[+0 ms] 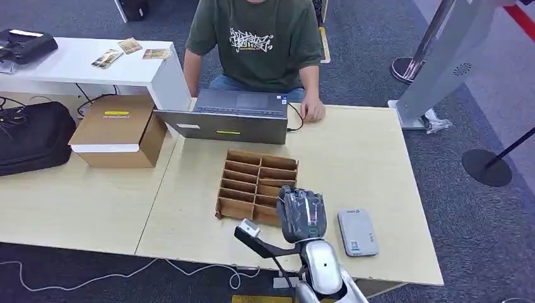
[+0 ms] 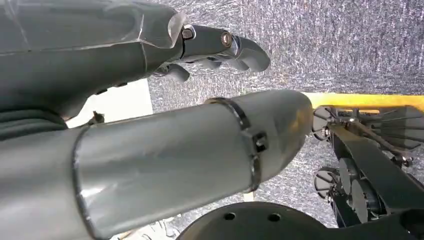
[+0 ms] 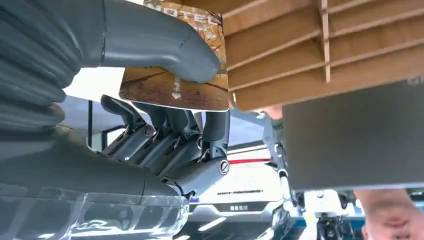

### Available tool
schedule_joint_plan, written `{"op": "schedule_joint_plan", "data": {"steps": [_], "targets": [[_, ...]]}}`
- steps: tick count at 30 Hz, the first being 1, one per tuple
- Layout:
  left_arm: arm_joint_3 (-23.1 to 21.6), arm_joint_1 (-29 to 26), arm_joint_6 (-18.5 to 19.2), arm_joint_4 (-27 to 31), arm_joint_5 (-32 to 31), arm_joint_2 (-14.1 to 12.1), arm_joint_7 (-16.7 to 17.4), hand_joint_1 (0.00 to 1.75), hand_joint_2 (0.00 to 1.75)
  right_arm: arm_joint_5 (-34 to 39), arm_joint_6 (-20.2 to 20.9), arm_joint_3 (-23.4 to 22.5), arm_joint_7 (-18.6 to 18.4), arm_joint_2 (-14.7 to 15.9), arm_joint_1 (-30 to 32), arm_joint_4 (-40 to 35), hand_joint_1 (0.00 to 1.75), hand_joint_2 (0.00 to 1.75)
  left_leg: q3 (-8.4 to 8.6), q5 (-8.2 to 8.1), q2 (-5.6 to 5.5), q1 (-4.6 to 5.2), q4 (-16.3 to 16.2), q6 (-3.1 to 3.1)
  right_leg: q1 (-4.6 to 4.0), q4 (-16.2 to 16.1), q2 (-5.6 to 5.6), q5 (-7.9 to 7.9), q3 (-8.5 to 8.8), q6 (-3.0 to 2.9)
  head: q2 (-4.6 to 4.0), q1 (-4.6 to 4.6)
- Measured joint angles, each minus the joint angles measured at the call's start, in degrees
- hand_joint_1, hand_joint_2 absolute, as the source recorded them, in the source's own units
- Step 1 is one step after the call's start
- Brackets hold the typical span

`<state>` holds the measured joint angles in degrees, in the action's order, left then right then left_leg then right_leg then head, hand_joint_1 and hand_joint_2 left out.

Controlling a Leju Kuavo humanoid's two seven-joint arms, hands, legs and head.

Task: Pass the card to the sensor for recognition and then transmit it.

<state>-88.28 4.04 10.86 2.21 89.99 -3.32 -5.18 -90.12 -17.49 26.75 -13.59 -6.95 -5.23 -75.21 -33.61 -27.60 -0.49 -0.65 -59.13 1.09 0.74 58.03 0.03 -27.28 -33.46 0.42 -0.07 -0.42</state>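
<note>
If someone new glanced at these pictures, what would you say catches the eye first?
Probably the right hand at the near edge of the wooden slotted rack in the middle of the table, pinching a brown hotel card between thumb and fingers. Next, the grey card sensor lying flat just to the hand's right, and the person in a green shirt seated behind the laptop across the table.

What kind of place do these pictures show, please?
Probably a demonstration stand in an exhibition or lobby hall: grey carpet, queue-barrier posts, a white kiosk, and a person with a laptop at a light wooden table holding a card rack and card reader.
</note>
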Motion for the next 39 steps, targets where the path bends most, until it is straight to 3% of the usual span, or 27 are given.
{"op": "schedule_joint_plan", "data": {"steps": [10,21,27,31,36,39], "targets": [[0.0,-0.25,0.0,0.0,0.0,0.07,-0.31,0.0,0.0,4.55,-3.24,-4.33,5.79,-0.85,3.54,-5.53,1.75,1.75,-0.01,0.0,-0.01,0.0,0.0,0.0,0.0,0.0,-0.01,0.0,0.0,0.0,0.0,0.0],[0.0,-0.23,-0.18,0.0,-0.15,0.15,-0.33,0.0,0.0,23.07,-5.22,-13.84,13.2,-3.24,7.88,-11.67,1.75,1.75,0.0,0.0,-0.01,0.01,0.0,0.0,0.01,-0.01,-0.01,0.0,0.0,0.0,0.0,0.0],[0.0,-0.23,-0.41,0.0,0.0,0.35,-0.33,0.0,0.0,28.12,-5.51,-17.98,14.23,-4.35,9.07,-13.33,1.75,1.75,0.0,0.0,0.0,0.01,0.0,0.0,0.01,-0.01,-0.01,0.0,-0.01,0.0,0.0,0.0],[0.0,-0.24,-0.61,0.0,0.0,0.46,-0.29,0.0,0.0,35.63,-4.92,-21.22,14.99,-4.92,9.68,-14.29,1.75,1.75,0.0,0.0,-0.01,0.01,0.0,0.0,0.01,-0.01,-0.01,0.0,0.0,0.0,0.0,0.0],[0.0,-0.25,-0.74,0.0,0.0,0.61,0.22,0.0,0.0,54.76,-0.76,-26.41,16.72,-5.62,10.2,-14.31,1.75,1.75,-0.02,0.0,-0.03,0.01,0.0,0.0,0.01,-0.01,-0.06,0.0,0.01,0.0,0.0,0.0],[0.0,-0.24,-0.92,0.0,0.0,0.63,0.24,0.0,0.0,56.39,-1.86,-29.81,17.27,-5.9,10.59,-14.29,1.75,1.75,-0.02,-0.01,-0.02,0.01,0.0,-0.01,0.01,-0.01,-0.05,0.0,0.01,0.0,0.0,0.0]]}}
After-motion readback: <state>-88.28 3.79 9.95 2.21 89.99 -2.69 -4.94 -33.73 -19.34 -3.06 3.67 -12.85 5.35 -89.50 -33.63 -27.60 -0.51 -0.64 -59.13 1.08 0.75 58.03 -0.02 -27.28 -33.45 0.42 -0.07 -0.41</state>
